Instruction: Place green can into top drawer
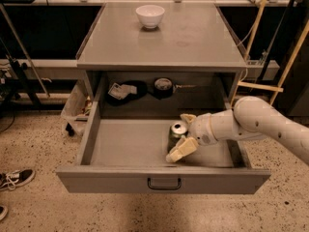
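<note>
The top drawer [161, 179] is pulled fully out of the grey cabinet. The green can [177, 135] stands upright on the drawer floor, right of middle, its silver top showing. My gripper [185, 134] reaches in from the right on the white arm and is low inside the drawer around the can. One finger [180, 151] lies in front of the can's base and hides it. The other finger [188, 118] stands behind the can. The fingers look spread wider than the can.
A white bowl [150, 15] sits at the back of the cabinet top [193, 42]. Dark items [126, 91] lie in the back of the drawer. Shoes [13, 179] lie on the floor at left. Wooden poles [289, 57] lean at right.
</note>
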You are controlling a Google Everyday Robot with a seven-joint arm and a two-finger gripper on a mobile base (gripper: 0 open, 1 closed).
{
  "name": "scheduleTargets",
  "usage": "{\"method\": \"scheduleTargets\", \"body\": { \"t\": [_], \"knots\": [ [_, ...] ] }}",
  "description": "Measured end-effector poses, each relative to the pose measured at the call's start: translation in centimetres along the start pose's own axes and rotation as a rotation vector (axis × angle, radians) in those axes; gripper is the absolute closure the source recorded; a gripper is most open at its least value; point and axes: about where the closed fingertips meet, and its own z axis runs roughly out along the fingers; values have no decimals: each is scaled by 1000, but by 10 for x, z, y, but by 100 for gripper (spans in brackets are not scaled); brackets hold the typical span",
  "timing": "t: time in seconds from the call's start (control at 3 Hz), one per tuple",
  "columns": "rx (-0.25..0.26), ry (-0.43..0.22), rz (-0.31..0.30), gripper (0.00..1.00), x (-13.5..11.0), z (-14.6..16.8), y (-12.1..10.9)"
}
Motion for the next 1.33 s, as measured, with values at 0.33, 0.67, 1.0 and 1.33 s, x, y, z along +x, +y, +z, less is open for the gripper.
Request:
{"method": "scheduleTargets", "body": {
  "t": [0.33,0.67,1.0,1.33],
  "knots": [
    [3,-6,-4,0,-6,-4,4],
    [70,-13,35,0,-31,-38,23],
    [191,-37,57,0,-81,-97,64],
    [304,-103,17,0,-156,-149,118]
  ]
}}
